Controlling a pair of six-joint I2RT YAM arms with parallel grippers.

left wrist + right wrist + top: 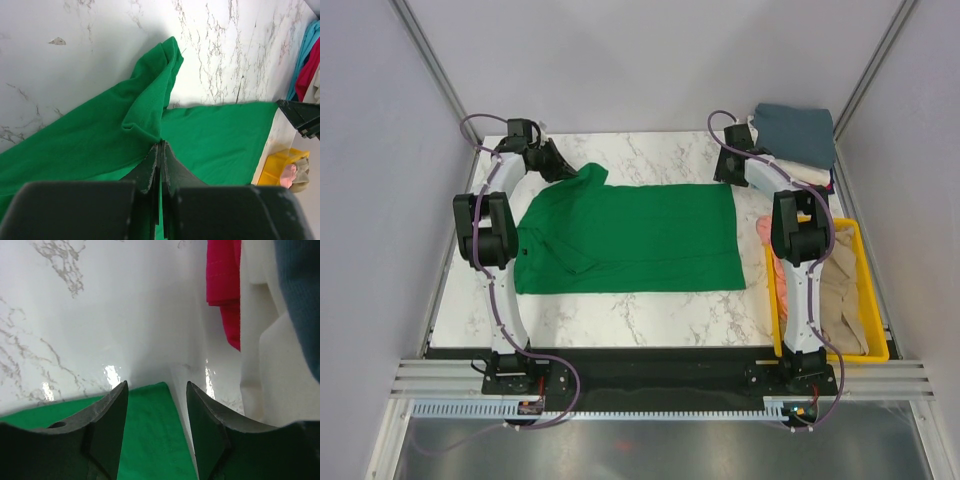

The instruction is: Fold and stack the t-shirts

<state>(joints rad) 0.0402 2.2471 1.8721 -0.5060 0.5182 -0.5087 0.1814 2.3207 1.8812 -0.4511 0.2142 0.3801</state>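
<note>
A bright green t-shirt lies spread flat across the middle of the marble table, collar end to the left. My left gripper is at its far left sleeve. In the left wrist view the left gripper is shut, its tips pinching a raised fold of the green sleeve. My right gripper is at the shirt's far right corner. In the right wrist view the right gripper is open, and the green corner lies flat between its fingers.
Folded shirts are stacked at the back right: slate blue on top, white and red beneath. A yellow bin at the right edge holds beige and salmon pink shirts.
</note>
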